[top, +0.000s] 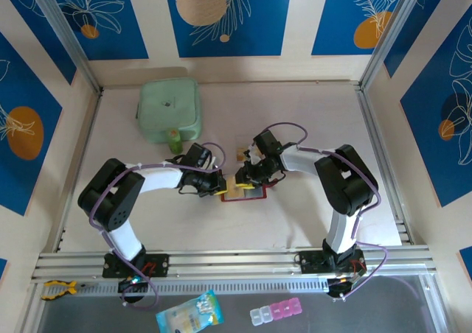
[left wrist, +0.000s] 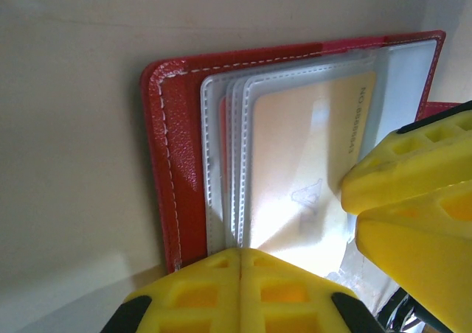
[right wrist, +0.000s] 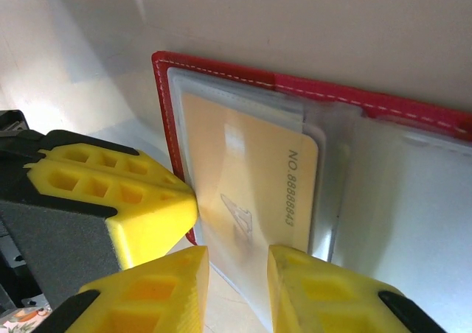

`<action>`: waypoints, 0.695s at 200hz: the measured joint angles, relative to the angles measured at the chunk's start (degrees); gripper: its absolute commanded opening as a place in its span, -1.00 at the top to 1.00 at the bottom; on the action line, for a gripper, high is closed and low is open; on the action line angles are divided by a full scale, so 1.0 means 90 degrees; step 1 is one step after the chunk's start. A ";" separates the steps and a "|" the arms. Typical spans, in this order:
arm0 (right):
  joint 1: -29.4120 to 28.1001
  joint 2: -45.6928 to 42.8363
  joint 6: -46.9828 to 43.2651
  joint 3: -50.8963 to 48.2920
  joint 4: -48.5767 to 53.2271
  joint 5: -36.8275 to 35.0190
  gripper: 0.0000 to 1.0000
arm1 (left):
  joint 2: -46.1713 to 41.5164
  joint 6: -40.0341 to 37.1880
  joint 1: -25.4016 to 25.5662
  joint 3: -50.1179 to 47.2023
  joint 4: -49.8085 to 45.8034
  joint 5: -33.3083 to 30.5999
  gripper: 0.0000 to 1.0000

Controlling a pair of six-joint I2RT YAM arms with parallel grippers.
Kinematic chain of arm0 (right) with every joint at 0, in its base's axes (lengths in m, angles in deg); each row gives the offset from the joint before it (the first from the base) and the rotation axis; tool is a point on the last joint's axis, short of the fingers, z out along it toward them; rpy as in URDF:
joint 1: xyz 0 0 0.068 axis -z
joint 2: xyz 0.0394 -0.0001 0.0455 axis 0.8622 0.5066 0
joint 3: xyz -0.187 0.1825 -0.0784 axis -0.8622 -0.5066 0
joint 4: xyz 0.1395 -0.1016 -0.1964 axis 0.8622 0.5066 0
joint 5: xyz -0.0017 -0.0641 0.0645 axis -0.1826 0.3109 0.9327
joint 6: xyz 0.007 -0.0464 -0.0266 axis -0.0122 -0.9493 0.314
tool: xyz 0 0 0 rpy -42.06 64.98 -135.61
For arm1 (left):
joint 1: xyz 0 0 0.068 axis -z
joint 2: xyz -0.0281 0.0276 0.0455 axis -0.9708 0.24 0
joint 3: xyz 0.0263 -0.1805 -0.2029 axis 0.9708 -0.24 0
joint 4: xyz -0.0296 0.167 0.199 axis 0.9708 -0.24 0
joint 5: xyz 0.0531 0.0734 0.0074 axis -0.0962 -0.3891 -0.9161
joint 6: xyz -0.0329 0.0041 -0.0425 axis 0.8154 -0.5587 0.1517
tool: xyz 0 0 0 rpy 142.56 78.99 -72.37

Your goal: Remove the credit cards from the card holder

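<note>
The card holder (top: 248, 194) lay open on the table (top: 310, 119), between the two arms and near their wrists. The left pincer (top: 221, 185) came at it from the left and the right pincer (top: 240, 177) from the far right.

In the left wrist view, the left pincer (left wrist: 240, 265) was fully closed, with nothing visible between its fingers. It sat at the near edge of the card holder (left wrist: 171, 149), just over the clear sleeves (left wrist: 221, 171). A tan credit card (left wrist: 302, 163) lay inside the top sleeve. The right pincer's yellow fingers (left wrist: 413, 171) crowded in over that card's right side.

The right wrist view added the number printed along the credit card (right wrist: 251, 171), which was sharper there. It also showed the right pincer (right wrist: 237, 270) slightly parted above the card's near edge and gripping nothing. The red border (right wrist: 369, 103) ran along the far side.

The top view alone took in a mint-green pouch (top: 171, 110), well apart at the far left of the table. Just beyond the holder lay a small tan piece (top: 240, 155), too small to identify.
</note>
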 measured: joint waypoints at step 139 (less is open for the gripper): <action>-0.0027 -0.0180 -0.0117 -0.0022 0.0138 -0.0437 0.44 | 0.0000 0.0000 0.0000 0.0005 -0.0002 0.0000 0.92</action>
